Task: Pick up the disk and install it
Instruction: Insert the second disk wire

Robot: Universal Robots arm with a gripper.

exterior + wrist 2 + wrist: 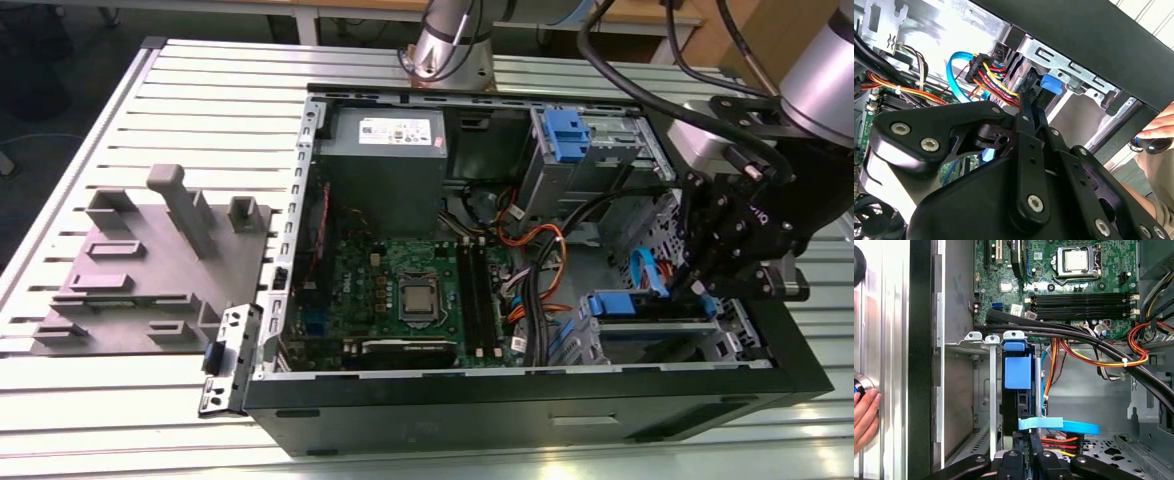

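1. Inside the open computer case (801, 380), the disk (1017, 371) stands on edge in the drive cage (985, 342), beside the case's front wall.
2. Just behind the disk's rear end, the gripper (1030, 436) has its fingers (1026, 117) pressed close together around the disk's edge.
3. Nearby, a light-blue data cable (1064, 426) loops up beside the cage.
4. Outside the case wall, a person's hand (865, 417) rests on the table (120, 400).

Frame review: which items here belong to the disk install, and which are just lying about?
Job in hand: disk, standing on edge in the drive bay; end effector right at it.

Lying about: grey fixture block on the table; power supply; motherboard; blue clip on the upper cage; person's hand.
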